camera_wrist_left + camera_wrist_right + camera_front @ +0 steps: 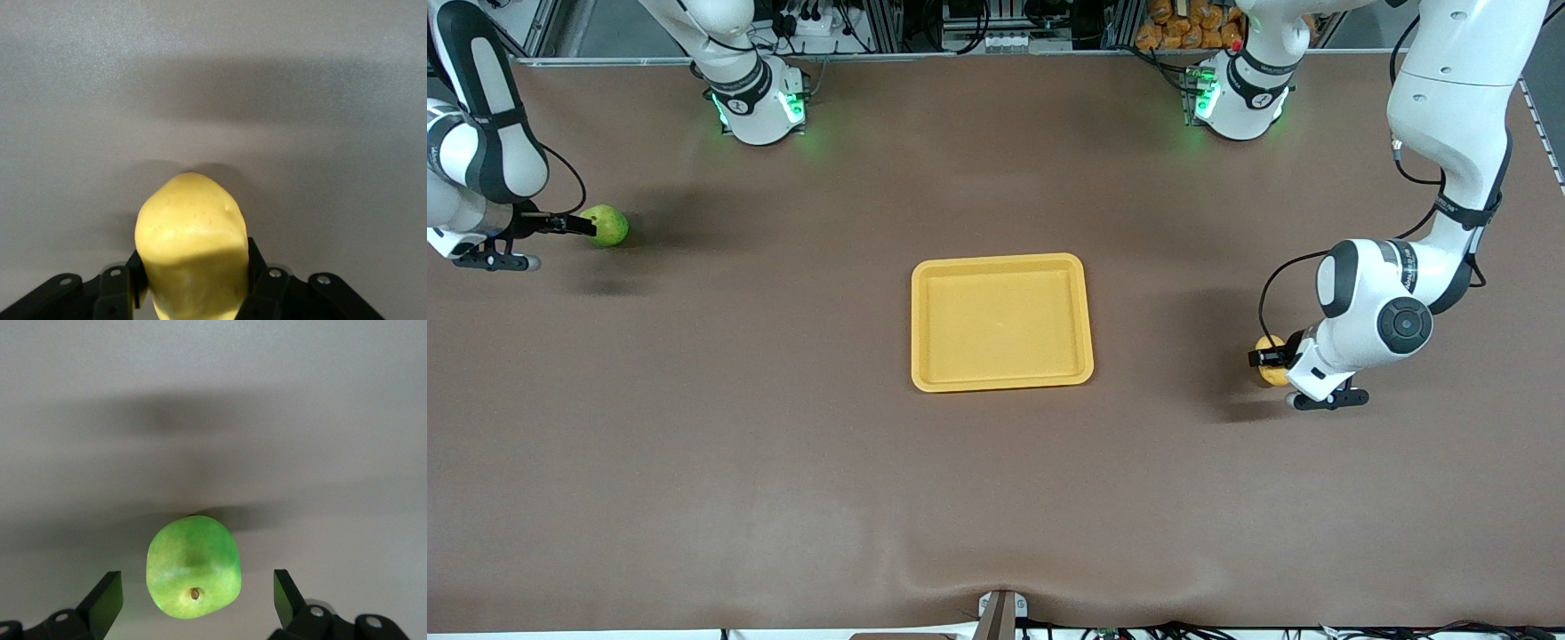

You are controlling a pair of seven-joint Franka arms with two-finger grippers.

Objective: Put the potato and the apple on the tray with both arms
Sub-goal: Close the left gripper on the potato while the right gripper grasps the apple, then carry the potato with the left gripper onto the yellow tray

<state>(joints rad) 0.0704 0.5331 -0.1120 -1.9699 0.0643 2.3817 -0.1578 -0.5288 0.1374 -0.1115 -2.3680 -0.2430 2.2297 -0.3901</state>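
The yellow potato [190, 247] rests on the brown table at the left arm's end, and my left gripper [193, 270] is shut on it, both fingers pressed against its sides. In the front view that gripper [1259, 358] covers the middle of the potato [1272, 374]. At the right arm's end the green apple [193, 567] lies on the table below the fingers of my right gripper [198, 593], which stands open. The front view shows this gripper [585, 224] right at the apple [611, 226]. The yellow-orange tray [1000, 263] sits mid-table with nothing in it.
The two arm bases [756, 107] [1240, 98] stand with green lights along the table edge farthest from the front camera. A small bracket [1000, 613] sits at the nearest edge. Bare brown mat surrounds the tray on all sides.
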